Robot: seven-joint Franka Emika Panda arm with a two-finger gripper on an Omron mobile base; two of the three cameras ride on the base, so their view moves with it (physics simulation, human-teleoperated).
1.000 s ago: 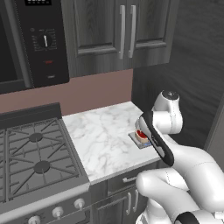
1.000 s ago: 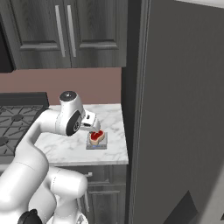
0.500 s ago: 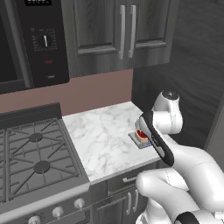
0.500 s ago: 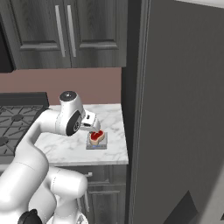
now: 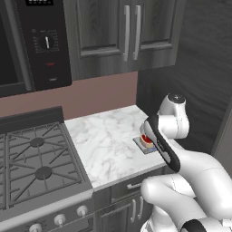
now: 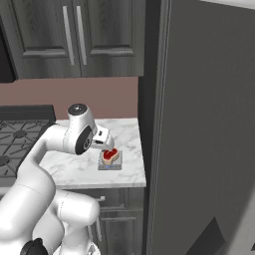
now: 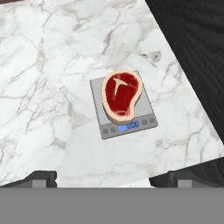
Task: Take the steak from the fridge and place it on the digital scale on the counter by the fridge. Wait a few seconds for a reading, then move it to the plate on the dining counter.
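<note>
Steak (image 7: pixel 121 95): lies flat on scale (image 7: pixel 148 117), red face up, tan rim all round (white Y-shaped mark in the meat); also seen at (image 6: pixel 110 155) and, half hidden by the arm, at (image 5: pixel 146 140).
Scale: sits on counter (image 7: pixel 48 70), near its front edge and close to the fridge (image 6: pixel 209 119) side; small blue display on the strip nearest the hand.
Gripper (image 7: pixel 105 178): hangs above scale, clear of steak, holds nothing; fingers (image 7: pixel 41 177) spread wide apart, one tip at each side of scale in hand view.
Counter: narrow marble top, between stove (image 5: pixel 31 158) and fridge; scale well apart from stove.
Cupboards (image 5: pixel 122 31): dark wood-grain, silver handles, on wall above counter.
Microwave (image 5: pixel 41 41): dark, above stove, left of cupboards.
</note>
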